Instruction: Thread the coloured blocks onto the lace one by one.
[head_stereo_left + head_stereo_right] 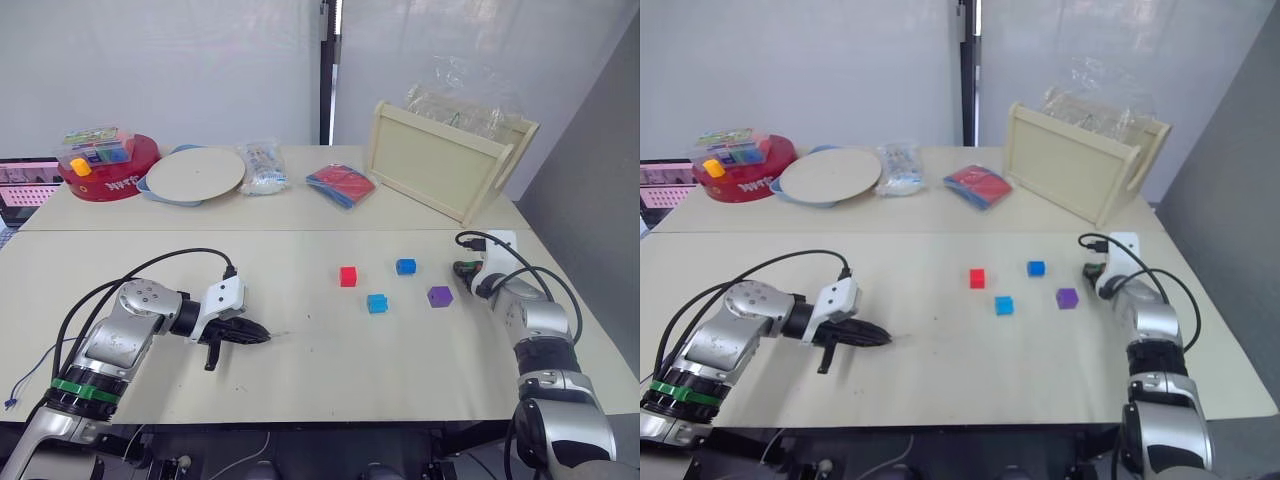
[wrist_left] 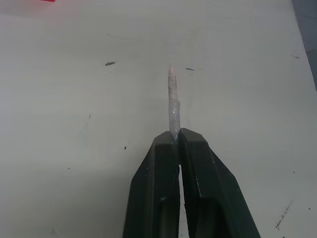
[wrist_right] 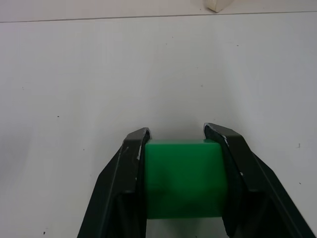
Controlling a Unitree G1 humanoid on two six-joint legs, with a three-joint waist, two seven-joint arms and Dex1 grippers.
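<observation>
Pale tabletop (image 1: 330, 350). Left end effector (image 2: 177, 141) pinches lace (image 2: 172, 99) just behind its stiff tip. Right end effector (image 3: 181, 141) clamps green block (image 3: 184, 178): light, hard, likely slick; you grip flat sides, keeping bore clear.

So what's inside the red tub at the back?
The red tub holds a clear box of small colourful pieces and a yellow piece. Anything underneath them is hidden.

Four blocks (image 1: 391, 283) lie clustered on the table (image 1: 300, 370), right of centre.
</observation>
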